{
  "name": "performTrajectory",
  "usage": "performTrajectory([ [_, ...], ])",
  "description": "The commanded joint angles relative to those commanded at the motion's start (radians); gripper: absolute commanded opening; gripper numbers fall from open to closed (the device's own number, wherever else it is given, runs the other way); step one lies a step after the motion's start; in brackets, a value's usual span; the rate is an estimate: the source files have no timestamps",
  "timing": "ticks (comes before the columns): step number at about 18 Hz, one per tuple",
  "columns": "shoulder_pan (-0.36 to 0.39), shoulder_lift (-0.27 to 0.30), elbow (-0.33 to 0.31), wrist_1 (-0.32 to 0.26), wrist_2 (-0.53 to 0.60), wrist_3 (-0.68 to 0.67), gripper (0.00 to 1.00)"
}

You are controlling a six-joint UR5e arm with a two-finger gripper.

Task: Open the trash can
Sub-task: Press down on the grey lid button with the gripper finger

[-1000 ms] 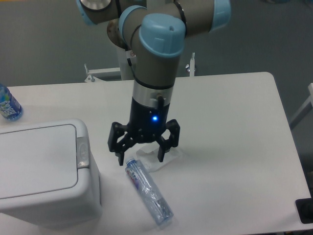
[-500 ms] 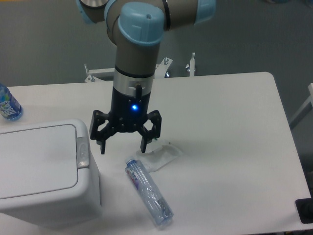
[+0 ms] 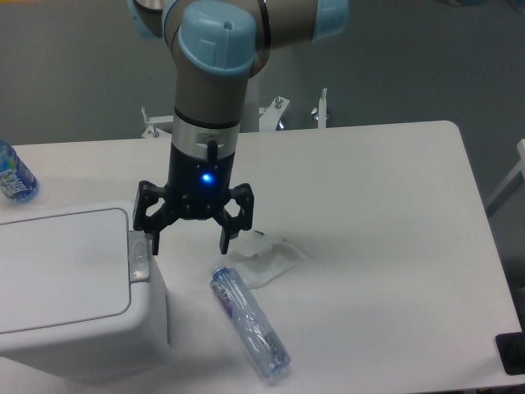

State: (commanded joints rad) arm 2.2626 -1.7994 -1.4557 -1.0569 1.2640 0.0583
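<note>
A bottle lies at lower centre, beside the closed bin at lower left. Above the bin's latch edge, the gripper hangs wide open, empty. Another bottle stands far left.

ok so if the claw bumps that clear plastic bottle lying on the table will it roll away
Probably. The clear crushed-looking plastic bottle lies on its side on the white table, so a sideways nudge could roll it, though its dented body may make it wobble or stop soon. It looks empty, so likely light and easily shoved. The open claw hangs near the white plastic trash can, not touching the bottle.
</note>
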Motion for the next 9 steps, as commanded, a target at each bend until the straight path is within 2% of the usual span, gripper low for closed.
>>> performTrajectory([
  [9, -0.009, -0.003, 0.0, 0.0, 0.0, 0.0, 1.0],
])
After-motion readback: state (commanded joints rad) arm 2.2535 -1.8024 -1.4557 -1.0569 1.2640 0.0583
